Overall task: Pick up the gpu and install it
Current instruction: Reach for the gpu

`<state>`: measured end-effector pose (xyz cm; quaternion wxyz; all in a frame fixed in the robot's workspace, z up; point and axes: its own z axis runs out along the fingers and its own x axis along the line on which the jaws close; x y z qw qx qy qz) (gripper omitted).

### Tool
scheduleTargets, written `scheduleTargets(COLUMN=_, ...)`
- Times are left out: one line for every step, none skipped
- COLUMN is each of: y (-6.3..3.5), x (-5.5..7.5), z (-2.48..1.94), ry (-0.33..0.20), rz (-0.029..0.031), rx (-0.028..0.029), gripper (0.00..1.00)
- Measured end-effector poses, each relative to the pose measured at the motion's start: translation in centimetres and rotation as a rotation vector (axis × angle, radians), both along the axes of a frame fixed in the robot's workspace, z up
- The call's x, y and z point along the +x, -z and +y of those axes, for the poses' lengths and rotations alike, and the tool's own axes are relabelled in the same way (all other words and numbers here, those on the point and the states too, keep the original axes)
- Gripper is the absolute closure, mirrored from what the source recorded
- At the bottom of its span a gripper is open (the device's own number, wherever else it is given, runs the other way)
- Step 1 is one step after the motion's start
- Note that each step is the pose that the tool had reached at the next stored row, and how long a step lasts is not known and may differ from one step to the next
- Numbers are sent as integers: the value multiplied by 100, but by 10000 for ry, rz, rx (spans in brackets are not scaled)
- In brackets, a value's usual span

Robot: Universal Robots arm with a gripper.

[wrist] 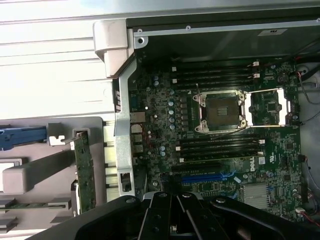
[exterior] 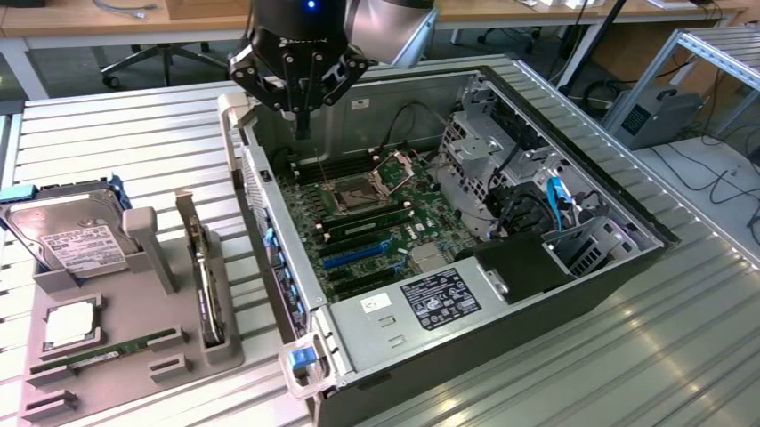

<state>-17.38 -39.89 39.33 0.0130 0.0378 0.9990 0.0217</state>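
The gpu (exterior: 205, 283) is a thin dark card standing on edge in a slot of the grey holder (exterior: 220, 356), at the exterior view's left of the open computer case (exterior: 380, 342). In the wrist view the gpu (wrist: 85, 172) shows as a narrow board with its metal bracket at one end. My gripper (exterior: 303, 116) hangs above the case's far corner, over the motherboard (exterior: 386, 222), with its fingers shut and nothing between them. The wrist view has the gripper (wrist: 172, 205) over the blue expansion slots (wrist: 207, 177), apart from the gpu.
The holder also carries a hard drive (exterior: 74, 242), a square processor chip (exterior: 69, 325) and a green memory stick (exterior: 105, 352). Inside the case are an open processor socket (wrist: 220, 111), a drive cage (exterior: 475, 151) and a black box (exterior: 522, 267). Desks stand behind.
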Motion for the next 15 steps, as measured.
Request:
scheduleTargets(y=0, x=-3, z=0, ry=0, rz=0, rx=0, gripper=89)
scheduleTargets(y=0, x=-5, z=0, ry=0, rz=0, rx=0, gripper=89)
scheduleTargets(y=0, x=-8, z=0, ry=1, rz=0, rx=0, gripper=89)
scheduleTargets(y=0, x=-11, z=0, ry=0, rz=0, rx=0, gripper=89)
scheduleTargets(y=0, x=-14, z=0, ry=0, rz=0, rx=0, gripper=89)
scheduleTargets(y=0, x=-17, z=0, ry=0, rz=0, rx=0, gripper=89)
scheduleTargets(y=0, x=-20, z=0, ry=0, rz=0, rx=0, gripper=89)
scheduleTargets(y=0, x=-22, z=0, ry=0, rz=0, rx=0, gripper=89)
scheduleTargets(y=0, x=-25, z=0, ry=0, rz=0, rx=0, gripper=89)
scheduleTargets(y=0, x=-27, z=0, ry=0, rz=0, rx=0, gripper=89)
scheduleTargets(y=0, x=-30, z=0, ry=0, rz=0, rx=0, gripper=89)
scheduleTargets(y=0, x=-32, z=0, ry=0, rz=0, rx=0, gripper=89)
scheduleTargets(y=0, x=-34, z=0, ry=0, rz=0, rx=0, gripper=89)
scheduleTargets(y=0, x=-37, z=0, ry=0, rz=-1, rx=0, gripper=89)
scheduleTargets(y=0, x=-39, z=0, ry=0, rz=-1, rx=1, gripper=89)
